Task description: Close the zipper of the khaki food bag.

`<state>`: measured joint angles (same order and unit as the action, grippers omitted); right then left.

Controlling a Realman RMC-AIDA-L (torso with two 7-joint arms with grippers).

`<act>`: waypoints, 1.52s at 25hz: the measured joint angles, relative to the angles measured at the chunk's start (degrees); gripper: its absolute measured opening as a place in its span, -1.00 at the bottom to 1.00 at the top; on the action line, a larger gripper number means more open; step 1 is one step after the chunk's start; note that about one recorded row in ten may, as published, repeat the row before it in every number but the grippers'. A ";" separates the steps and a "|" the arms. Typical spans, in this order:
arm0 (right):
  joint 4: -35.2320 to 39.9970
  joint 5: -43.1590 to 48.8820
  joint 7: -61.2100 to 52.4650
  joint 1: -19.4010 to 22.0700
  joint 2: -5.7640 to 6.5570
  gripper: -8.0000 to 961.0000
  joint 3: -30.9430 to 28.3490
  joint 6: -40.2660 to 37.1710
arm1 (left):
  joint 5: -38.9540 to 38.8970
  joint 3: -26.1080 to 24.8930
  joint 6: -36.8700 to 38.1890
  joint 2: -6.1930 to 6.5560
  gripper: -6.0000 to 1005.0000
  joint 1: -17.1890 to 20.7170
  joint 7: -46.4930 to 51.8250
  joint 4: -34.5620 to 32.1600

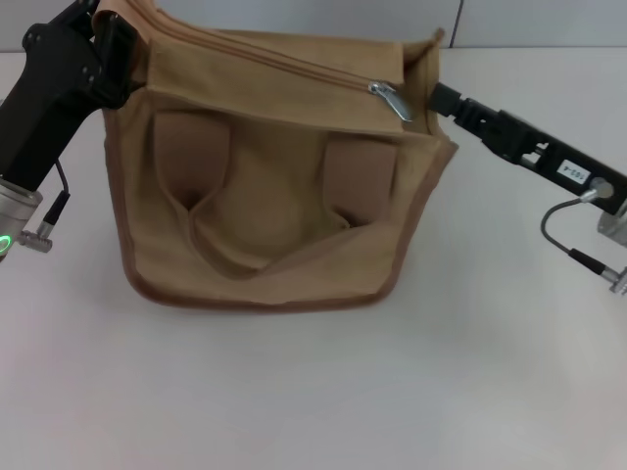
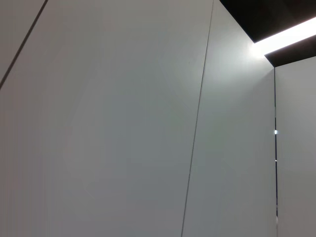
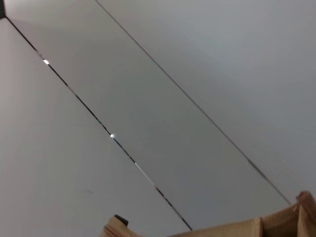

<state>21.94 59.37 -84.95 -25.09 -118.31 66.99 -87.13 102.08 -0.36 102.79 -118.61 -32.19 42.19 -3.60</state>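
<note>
The khaki food bag (image 1: 265, 225) stands on the white table in the head view, its one wide handle hanging down the front. The zipper (image 1: 284, 61) runs along its top, and the silver pull tab (image 1: 392, 99) lies near the bag's right end. My left gripper (image 1: 116, 39) is shut on the bag's top left corner. My right gripper (image 1: 438, 97) is at the bag's right end, just right of the pull tab, with its tip against the fabric. A strip of the bag's edge (image 3: 276, 224) shows in the right wrist view.
The white table (image 1: 313, 392) spreads in front of the bag and to both sides of it. The left wrist view shows only grey wall panels (image 2: 123, 123) and a ceiling light.
</note>
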 joint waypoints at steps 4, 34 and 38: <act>-0.22 -0.23 6.62 1.37 -0.64 -0.93 -2.76 -1.21 | -0.05 0.01 -0.28 -0.12 -0.90 0.40 0.00 0.00; -5.68 0.21 30.86 1.54 -1.16 0.51 -4.85 -10.41 | 1.11 -3.32 1.52 1.23 0.09 24.26 0.94 -8.60; -5.24 4.65 37.87 0.08 -0.99 0.51 -0.90 -14.49 | 5.14 3.71 8.98 2.31 0.25 24.60 2.42 -15.43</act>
<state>16.70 64.01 -47.08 -25.01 -119.30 66.09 -101.62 107.23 3.35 111.77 -116.30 -7.59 44.61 -19.03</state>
